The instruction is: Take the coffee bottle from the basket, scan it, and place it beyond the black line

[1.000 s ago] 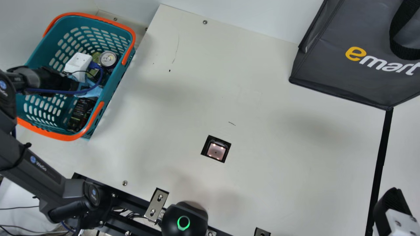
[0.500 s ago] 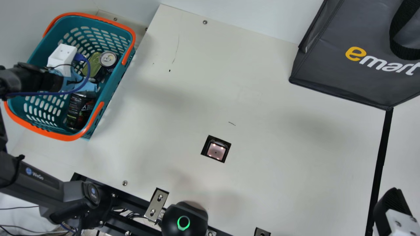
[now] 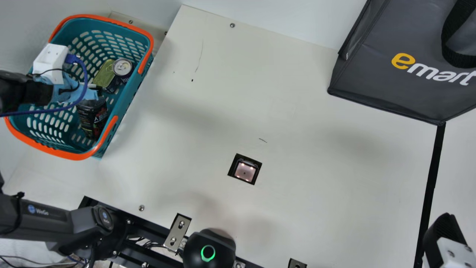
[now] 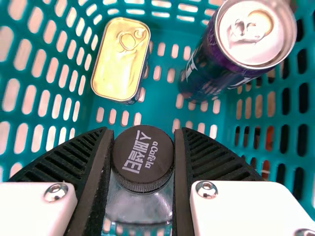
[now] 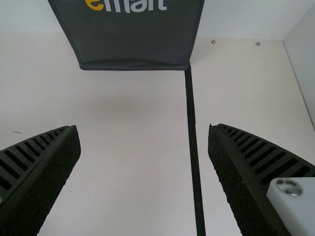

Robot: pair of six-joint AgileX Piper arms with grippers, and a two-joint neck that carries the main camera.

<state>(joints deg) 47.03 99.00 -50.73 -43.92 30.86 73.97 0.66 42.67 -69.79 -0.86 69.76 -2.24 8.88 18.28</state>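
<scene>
Clock face laid over the main view, 12 at the top. Your left claw (image 3: 92, 95) is at the basket (image 3: 144, 80), between 9 and 10 o'clock, clamped on the coffee bottle (image 3: 91, 121) just below its black cap (image 4: 142, 157). Bottle within the basket walls; you can't tell whether its base touches the bottom. From the bottle, the gold-topped tin (image 3: 104, 75) is between 12 and 1 o'clock, the drink can (image 3: 122, 67) at 1, both in the basket. Lit scanner window (image 3: 245, 172) near centre, toward 6, in the pale surface (image 3: 316, 178). Dark bag (image 3: 383, 85) at 2; black line (image 3: 431, 178) runs from its corner toward 4. Your right claw (image 3: 446, 221), at 4, has its fingers wide apart.
</scene>
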